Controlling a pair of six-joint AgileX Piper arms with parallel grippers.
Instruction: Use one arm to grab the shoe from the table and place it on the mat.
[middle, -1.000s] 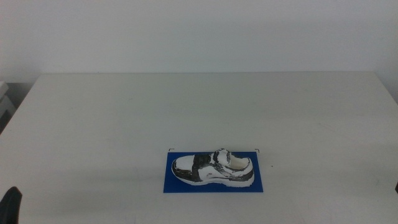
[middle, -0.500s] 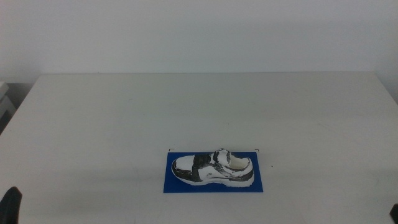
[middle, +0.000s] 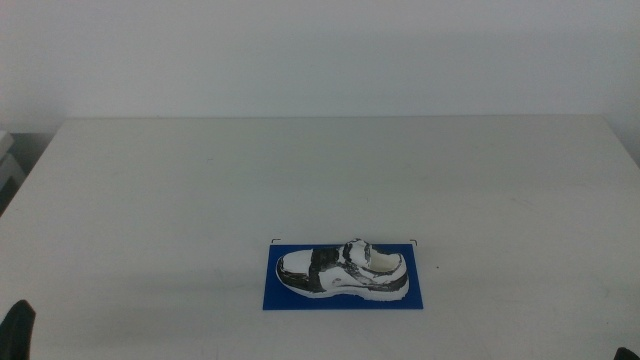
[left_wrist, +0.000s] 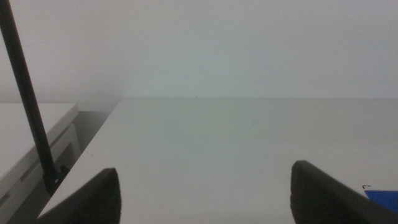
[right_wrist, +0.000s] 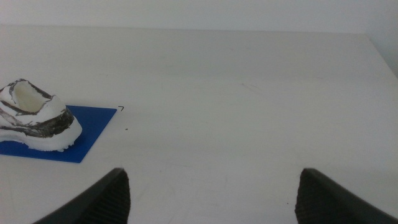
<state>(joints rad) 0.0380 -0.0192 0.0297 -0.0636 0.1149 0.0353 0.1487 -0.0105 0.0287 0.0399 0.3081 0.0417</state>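
Resting on one mat, one shoe sits upright.

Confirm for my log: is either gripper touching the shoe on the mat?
Apart. In the right wrist view, bare table separates the open right gripper from the shoe on the mat. The left wrist view shows the open left gripper over bare table.
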